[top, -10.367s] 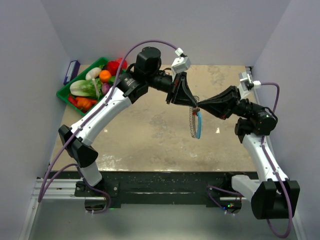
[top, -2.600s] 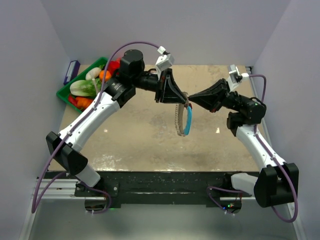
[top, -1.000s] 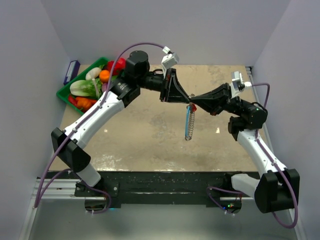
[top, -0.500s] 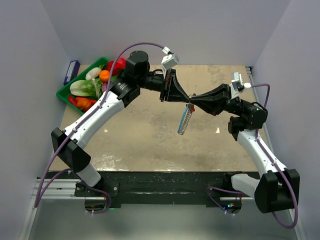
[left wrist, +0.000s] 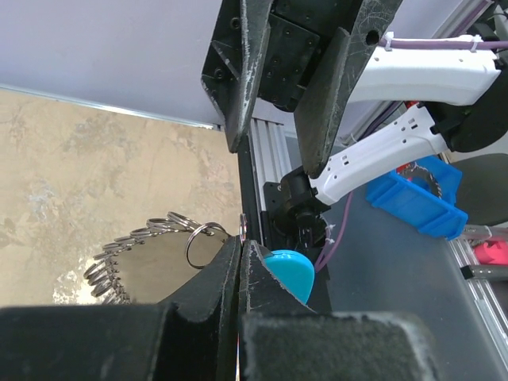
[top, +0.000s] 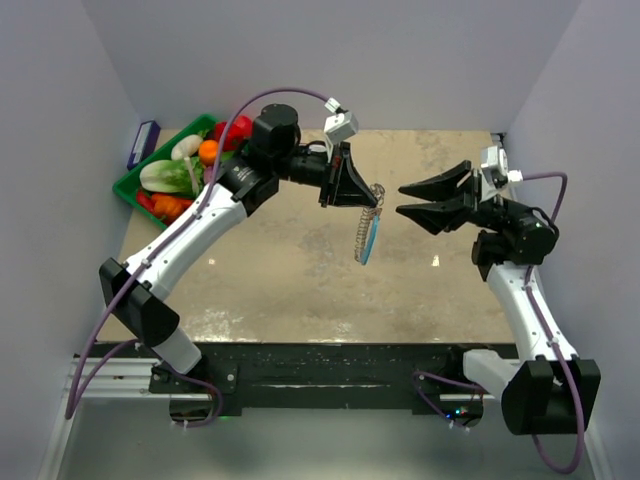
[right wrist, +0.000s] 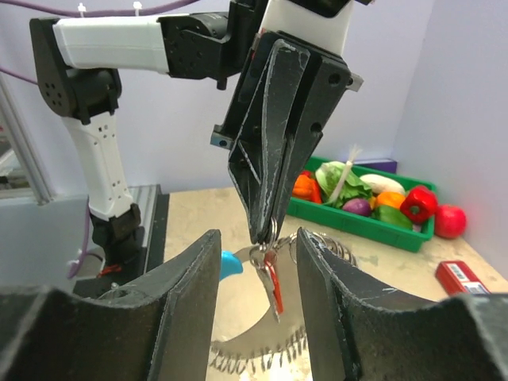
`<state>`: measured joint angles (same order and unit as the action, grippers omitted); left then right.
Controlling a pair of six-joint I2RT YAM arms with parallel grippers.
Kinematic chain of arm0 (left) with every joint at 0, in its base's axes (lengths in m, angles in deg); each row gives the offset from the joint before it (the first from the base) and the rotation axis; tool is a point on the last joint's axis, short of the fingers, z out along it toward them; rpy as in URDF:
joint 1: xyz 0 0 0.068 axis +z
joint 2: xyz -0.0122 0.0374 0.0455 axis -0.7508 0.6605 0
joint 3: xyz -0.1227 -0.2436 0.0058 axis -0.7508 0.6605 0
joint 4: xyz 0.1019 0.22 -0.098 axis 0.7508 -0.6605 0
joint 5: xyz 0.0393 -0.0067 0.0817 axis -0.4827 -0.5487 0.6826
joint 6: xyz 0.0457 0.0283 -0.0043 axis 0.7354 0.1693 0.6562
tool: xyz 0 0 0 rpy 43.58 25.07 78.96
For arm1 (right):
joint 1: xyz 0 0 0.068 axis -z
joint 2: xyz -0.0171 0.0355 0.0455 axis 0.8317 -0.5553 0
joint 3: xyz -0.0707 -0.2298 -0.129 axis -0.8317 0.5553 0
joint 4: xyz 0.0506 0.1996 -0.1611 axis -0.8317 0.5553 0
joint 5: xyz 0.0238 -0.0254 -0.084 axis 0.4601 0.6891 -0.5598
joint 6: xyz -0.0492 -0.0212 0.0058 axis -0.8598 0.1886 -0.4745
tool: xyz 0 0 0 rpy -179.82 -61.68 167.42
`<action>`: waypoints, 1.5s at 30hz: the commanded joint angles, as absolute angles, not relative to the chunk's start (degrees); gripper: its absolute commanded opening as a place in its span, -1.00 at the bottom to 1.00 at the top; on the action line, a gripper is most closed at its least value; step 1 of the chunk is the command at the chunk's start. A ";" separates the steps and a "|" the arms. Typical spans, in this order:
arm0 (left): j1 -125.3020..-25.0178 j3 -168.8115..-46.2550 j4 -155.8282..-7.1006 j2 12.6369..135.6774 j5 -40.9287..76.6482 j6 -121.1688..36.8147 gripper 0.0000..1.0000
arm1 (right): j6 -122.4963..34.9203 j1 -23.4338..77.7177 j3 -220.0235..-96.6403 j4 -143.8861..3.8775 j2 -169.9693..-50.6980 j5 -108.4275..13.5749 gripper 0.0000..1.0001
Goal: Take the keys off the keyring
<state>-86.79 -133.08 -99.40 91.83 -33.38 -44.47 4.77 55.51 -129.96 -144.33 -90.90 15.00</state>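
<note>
over the middle of the table (top: pixel 300 280), well above its surface, my two arms no longer meet. half a second ago my right gripper (top: pixel 400 200) was pinched at the top of the keyring beside the left one. now its jaws stand apart and it has drawn back toward the right edge, touching nothing and carrying nothing. my left gripper (top: pixel 372 193) is clamped together on the top of the keyring (top: pixel 368 240), which hangs free below it. the keys (top: pixel 357 232) fringe the loop as before, and in the right wrist view the small red-tipped key (right wrist: pixel 272 282) dangles just under the left fingertips. i judge that no key has come off yet, so the right gripper needs a fresh grip on one key.
</note>
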 commanded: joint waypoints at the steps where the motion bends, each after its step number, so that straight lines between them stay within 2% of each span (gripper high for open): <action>1: -86.63 -134.59 -97.90 89.01 -33.47 -43.52 -1.00 | 2.93 56.09 -130.43 -143.64 -89.55 16.13 -0.06; 5: -86.63 -135.12 -97.28 89.28 -34.17 -44.31 -1.00 | -3.13 55.83 -128.75 -137.50 -89.28 15.60 -0.06; 10: -86.63 -136.44 -97.37 90.07 -34.61 -44.48 -1.00 | -14.99 54.34 -128.84 -122.65 -89.63 14.45 -0.05; 27: -86.72 -136.88 -97.45 90.33 -33.64 -44.48 -1.00 | -25.72 48.10 -130.24 -107.62 -90.25 13.06 -0.04; 31: -86.54 -136.79 -97.45 90.42 -33.47 -44.31 -1.00 | -30.11 46.95 -131.83 -101.38 -90.34 11.82 -0.20; 32: -86.54 -136.70 -97.45 90.42 -33.47 -44.31 -1.00 | -31.95 46.87 -132.26 -99.97 -90.42 11.82 -0.27; 33: -86.54 -136.70 -97.45 90.42 -33.38 -44.31 -1.00 | -32.67 46.95 -133.05 -97.78 -90.42 11.73 -0.44; 35: -86.54 -136.70 -97.63 90.51 -33.29 -44.05 -1.00 | -35.12 46.95 -133.76 -95.49 -90.07 11.82 -0.58; 36: -86.63 -136.61 -97.80 90.51 -32.86 -43.87 -1.00 | -36.61 46.95 -135.07 -91.38 -89.99 11.82 -0.70; 39: -86.54 -136.53 -98.86 90.25 -30.93 -42.73 -1.00 | -46.01 46.86 -140.06 -77.61 -89.55 9.63 -0.89; 45: -86.54 -135.65 -101.06 89.81 -27.67 -40.18 -1.00 | -60.08 46.95 -149.04 -58.68 -88.76 3.57 -0.97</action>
